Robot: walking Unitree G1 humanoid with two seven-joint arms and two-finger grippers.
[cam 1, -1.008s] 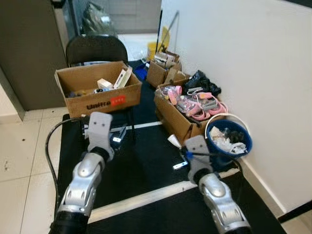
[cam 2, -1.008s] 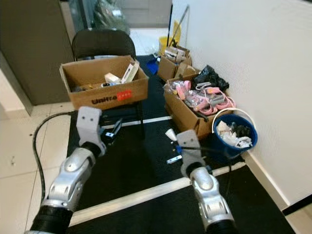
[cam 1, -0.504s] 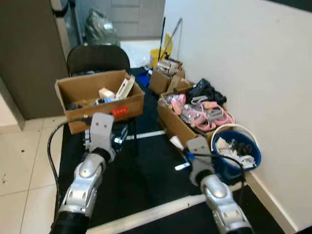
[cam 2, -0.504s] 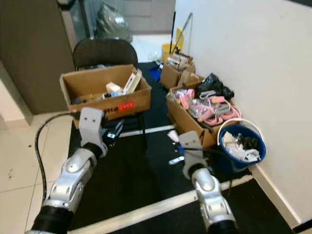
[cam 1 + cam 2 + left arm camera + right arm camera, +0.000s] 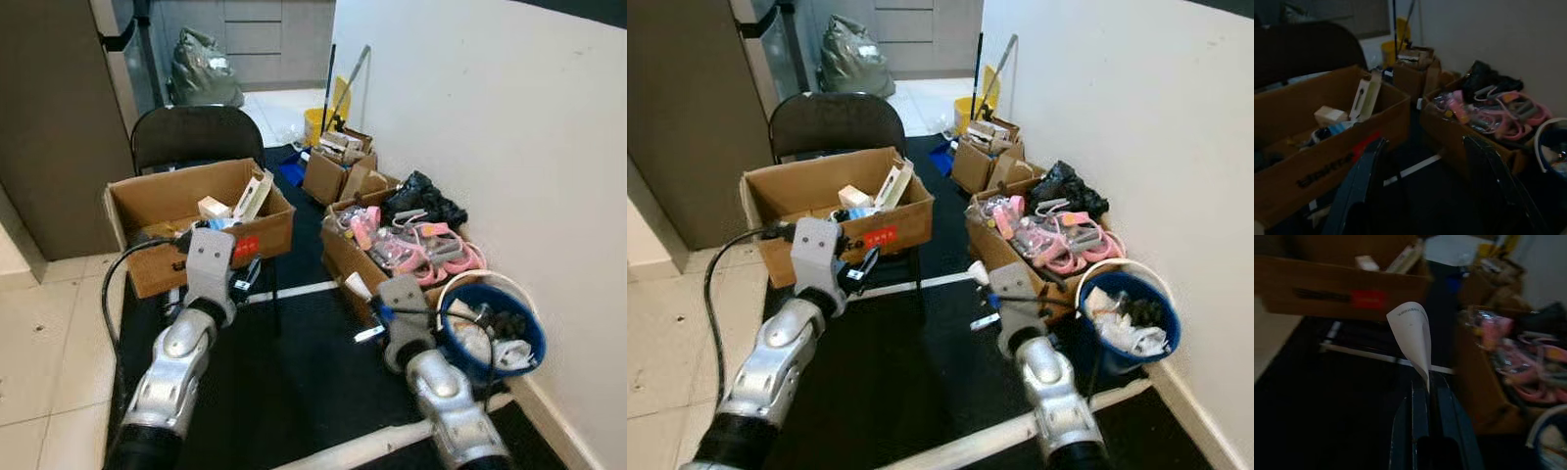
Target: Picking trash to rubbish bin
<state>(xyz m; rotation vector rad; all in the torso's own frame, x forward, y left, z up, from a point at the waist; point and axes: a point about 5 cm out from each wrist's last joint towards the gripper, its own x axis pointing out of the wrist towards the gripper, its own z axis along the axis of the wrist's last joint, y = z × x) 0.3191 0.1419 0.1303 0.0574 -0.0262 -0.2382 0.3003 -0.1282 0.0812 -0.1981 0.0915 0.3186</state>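
The black floor mat point(image 5: 294, 362) carries a big cardboard box point(image 5: 196, 230) on a chair at its far left edge, a box of pink hangers point(image 5: 392, 250) along its right edge, and the blue rubbish bin point(image 5: 490, 333) near its right corner by the wall. The right tool point(image 5: 1424, 382) is clenched on a curled paper scrap point(image 5: 1413, 335), held over the mat short of the bin. The left tool point(image 5: 1422, 186) stands released, empty. The pinch catches only the scrap's tip, so a swing could shake it loose, or it could flutter past the rim.

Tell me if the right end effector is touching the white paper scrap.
Touching. In the right wrist view the right end effector has its two black fingers closed together on the lower tip of the curled white paper scrap.
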